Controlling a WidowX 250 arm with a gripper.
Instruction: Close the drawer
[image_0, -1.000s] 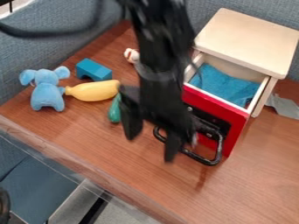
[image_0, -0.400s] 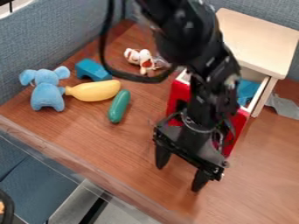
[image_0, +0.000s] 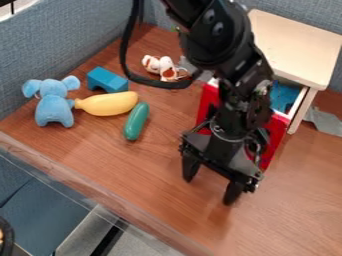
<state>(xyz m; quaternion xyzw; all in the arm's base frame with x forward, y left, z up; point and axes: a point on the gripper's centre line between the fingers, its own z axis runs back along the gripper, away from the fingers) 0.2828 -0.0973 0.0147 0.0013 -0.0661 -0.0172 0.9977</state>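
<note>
Well left of the jaws, the blue elephant plush (image_0: 53, 107), blue block (image_0: 107, 80), yellow toy (image_0: 107, 103) and green toy cucumber (image_0: 136, 121) lie as before. The gripper (image_0: 211, 191) has shifted slightly toward the cabinet (image_0: 294, 45); its 2 fingers stand apart, released, with only tabletop between the tips. Behind and right of the jaws, the red-fronted drawer (image_0: 275, 131) has slid further in, yet remains partly open, blue cloth (image_0: 284, 94) inside.
</note>
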